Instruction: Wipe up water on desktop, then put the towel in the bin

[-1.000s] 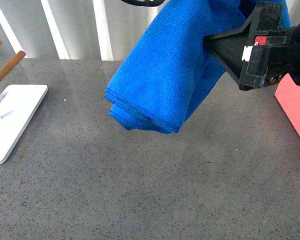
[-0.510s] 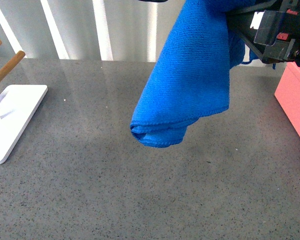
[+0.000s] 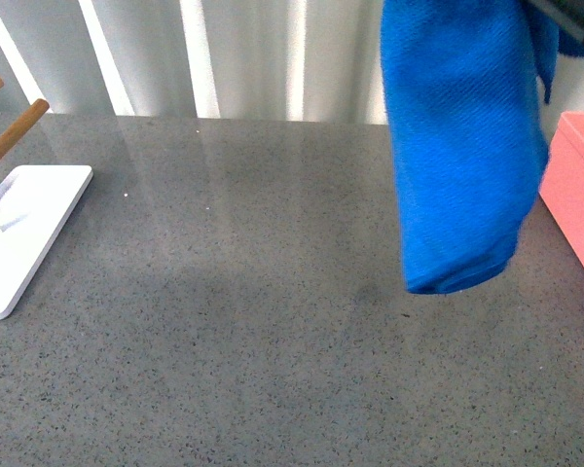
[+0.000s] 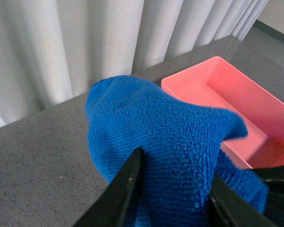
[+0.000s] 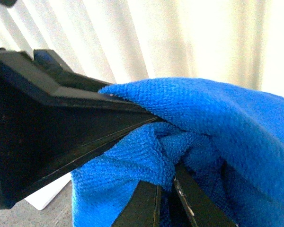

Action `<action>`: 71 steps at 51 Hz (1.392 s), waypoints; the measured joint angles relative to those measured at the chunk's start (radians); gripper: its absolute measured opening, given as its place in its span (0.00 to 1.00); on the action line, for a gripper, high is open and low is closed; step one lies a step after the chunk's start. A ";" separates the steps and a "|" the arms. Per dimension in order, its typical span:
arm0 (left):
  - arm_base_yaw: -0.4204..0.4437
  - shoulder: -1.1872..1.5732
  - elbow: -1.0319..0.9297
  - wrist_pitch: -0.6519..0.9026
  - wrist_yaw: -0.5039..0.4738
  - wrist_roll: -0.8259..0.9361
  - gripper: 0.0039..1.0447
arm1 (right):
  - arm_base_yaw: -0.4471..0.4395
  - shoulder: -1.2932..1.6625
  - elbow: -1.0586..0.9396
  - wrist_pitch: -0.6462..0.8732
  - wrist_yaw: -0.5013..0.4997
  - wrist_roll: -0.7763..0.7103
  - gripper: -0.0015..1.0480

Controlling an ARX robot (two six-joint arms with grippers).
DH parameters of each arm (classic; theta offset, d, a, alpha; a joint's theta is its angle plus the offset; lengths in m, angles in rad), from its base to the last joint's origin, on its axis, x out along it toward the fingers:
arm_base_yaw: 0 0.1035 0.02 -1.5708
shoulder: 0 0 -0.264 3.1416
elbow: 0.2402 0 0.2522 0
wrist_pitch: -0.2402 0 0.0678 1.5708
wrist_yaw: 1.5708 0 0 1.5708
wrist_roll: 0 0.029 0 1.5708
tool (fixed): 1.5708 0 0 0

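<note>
The blue towel (image 3: 462, 146) hangs folded from the top right of the front view, its lower end a little above the grey desktop (image 3: 273, 341) and just left of the pink bin (image 3: 576, 185). My right gripper holds it above that view's top edge. In the left wrist view my left gripper (image 4: 173, 191) is opening, letting go of the towel (image 4: 156, 127), with the open, empty-looking bin (image 4: 227, 94) beyond it. In the right wrist view my right gripper (image 5: 168, 201) is shut on a bunched fold of the towel (image 5: 217, 118), close to the left gripper's black finger (image 5: 61, 123).
A flat white stand (image 3: 19, 233) with wooden pegs (image 3: 15, 131) sits at the desktop's left edge. Pale curtains (image 3: 243, 58) hang behind the desktop's far edge.
The towel has swung right and upward, from the middle of the desktop to beside the bin. The black gripper that showed at the upper right has risen almost out of the front view.
</note>
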 joint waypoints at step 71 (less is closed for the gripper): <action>0.846 -0.861 -1.025 0.399 0.127 0.011 0.67 | -0.173 -0.022 0.067 -0.041 -0.026 0.066 0.03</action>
